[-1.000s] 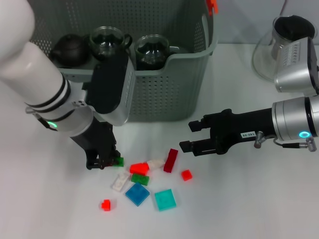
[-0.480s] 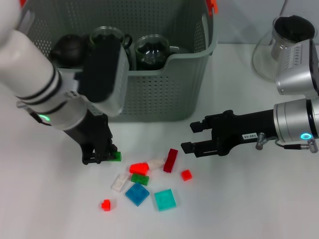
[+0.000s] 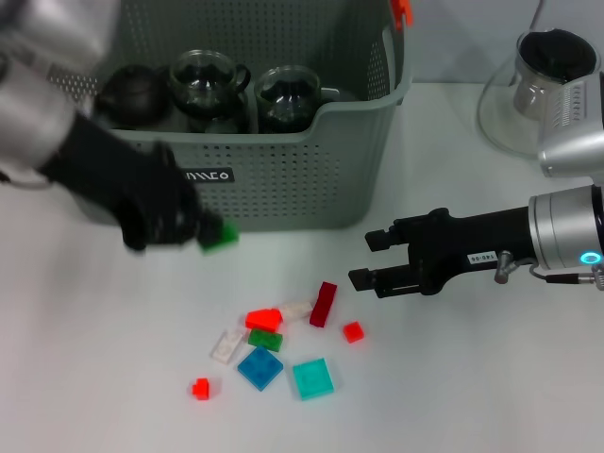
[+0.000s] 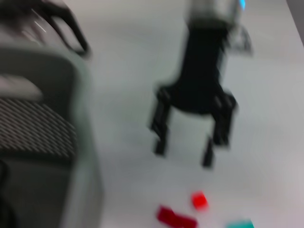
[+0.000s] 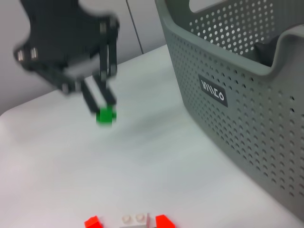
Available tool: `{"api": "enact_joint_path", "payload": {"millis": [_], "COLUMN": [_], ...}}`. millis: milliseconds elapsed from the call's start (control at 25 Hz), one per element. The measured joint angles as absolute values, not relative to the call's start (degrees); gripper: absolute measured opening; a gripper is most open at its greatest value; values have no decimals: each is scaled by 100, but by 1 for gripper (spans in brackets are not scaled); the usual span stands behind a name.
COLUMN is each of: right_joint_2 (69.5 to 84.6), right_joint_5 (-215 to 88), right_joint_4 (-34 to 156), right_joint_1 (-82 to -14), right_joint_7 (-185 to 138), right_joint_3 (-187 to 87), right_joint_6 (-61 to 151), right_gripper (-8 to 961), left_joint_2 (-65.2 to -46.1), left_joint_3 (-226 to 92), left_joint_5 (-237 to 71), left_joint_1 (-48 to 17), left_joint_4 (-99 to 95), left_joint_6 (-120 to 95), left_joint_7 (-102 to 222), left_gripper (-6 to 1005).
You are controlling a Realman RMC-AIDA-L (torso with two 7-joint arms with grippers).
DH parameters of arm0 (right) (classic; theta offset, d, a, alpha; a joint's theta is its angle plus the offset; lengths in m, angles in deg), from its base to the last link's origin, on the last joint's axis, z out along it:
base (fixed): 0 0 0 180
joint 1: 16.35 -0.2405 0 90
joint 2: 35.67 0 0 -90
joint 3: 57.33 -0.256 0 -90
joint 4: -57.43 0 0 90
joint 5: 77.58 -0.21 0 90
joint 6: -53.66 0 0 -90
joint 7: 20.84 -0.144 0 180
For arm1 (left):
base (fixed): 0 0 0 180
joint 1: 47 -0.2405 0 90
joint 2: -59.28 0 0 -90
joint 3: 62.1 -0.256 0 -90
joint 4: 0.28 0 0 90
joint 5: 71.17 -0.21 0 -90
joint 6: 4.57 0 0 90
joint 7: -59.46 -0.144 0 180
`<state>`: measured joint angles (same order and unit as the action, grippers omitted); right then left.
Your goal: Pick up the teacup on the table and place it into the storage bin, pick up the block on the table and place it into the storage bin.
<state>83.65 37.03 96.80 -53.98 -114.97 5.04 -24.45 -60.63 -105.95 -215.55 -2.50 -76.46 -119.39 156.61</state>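
From the head view, my left gripper (image 3: 193, 231) pinches the green block (image 3: 219, 235) above the tabletop, before the storage bin (image 3: 311, 160); my right gripper (image 3: 363, 260) waits open. The right wrist view shows the light, stiff block (image 5: 105, 115) nipped by its top

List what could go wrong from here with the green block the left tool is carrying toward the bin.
1. The left tool pinches the green block only at its tips, so it might slip out before clearing the wall of the storage bin.
2. Glass teacups already crowd the bin, so a dropped block could strike one.
3. The right tool hovers open near the loose blocks and could nudge them.
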Motion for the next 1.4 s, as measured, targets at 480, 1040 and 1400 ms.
{"api": "enact_joint_path", "payload": {"millis": [480, 1040, 1400], "right_joint_2": [8359, 8359, 8360], "right_joint_5": [3703, 3718, 3704], "right_joint_4": [9714, 9684, 9680], "right_joint_1": [-5408, -5438, -5408], "right_joint_7": [-11529, -11547, -11517], "right_joint_3": [498, 499, 499], "right_joint_6": [-2533, -2523, -2512], "right_gripper": [714, 714, 713], "left_joint_2": [-5655, -5763, -5744], "left_joint_3": [-10141, -11289, -11253], "left_joint_5": [-20699, -22332, -22282], "left_joint_1": [166, 476, 383], "left_joint_4": [-7392, -6304, -6872], "left_joint_6": [-9785, -7136, -7569], "left_joint_7": [16875, 18126, 18312], "left_gripper": [96, 139, 422]}}
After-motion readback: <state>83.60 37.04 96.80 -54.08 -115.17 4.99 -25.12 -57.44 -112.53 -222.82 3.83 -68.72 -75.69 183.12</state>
